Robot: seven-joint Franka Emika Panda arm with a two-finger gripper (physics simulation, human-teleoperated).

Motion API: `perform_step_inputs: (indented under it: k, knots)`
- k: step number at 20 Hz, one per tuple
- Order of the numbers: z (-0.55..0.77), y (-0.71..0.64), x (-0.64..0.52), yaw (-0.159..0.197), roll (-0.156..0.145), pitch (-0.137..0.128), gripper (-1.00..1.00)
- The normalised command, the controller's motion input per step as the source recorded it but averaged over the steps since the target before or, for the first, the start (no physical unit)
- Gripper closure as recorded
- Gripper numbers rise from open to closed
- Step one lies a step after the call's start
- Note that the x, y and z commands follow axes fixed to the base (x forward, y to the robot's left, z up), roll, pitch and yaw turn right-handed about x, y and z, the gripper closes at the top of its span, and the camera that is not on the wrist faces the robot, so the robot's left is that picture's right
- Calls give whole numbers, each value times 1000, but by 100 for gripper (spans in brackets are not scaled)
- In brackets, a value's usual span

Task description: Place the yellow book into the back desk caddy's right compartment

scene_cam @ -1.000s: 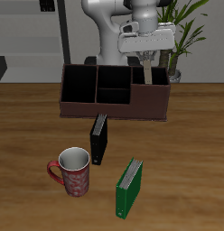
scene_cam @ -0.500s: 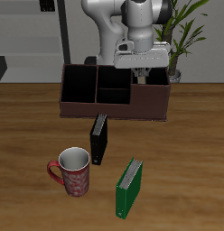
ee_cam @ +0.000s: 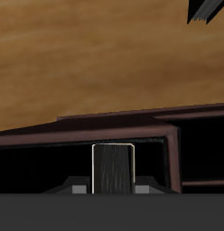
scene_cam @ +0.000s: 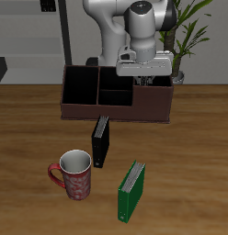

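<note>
The back desk caddy is a long dark maroon box near the robot's base. My gripper hangs just over its right compartment, the wide end bin. It is shut on the yellow book, which the wrist view shows end-on, with a pale rim and a dark grey middle, held upright between the fingers. The book points down into the dark bin inside the caddy's walls. In the exterior view the gripper and the caddy wall hide the book.
A black book stands just in front of the caddy. A green book and a red patterned mug sit nearer the table's front edge. A potted plant stands behind the caddy.
My gripper has come down from above the caddy to just over its end bin, carrying the book, and the hand has turned a little.
</note>
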Motion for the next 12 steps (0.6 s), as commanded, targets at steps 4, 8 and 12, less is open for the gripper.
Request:
perform_step_inputs:
  k: [4, 8, 12]
  knots:
    - [47, 16, -20, -3, 1, 7, -100]
    - [64, 3, -17, 20, 7, -4, -100]
    - [117, -65, -29, 16, 2, -14, -100]
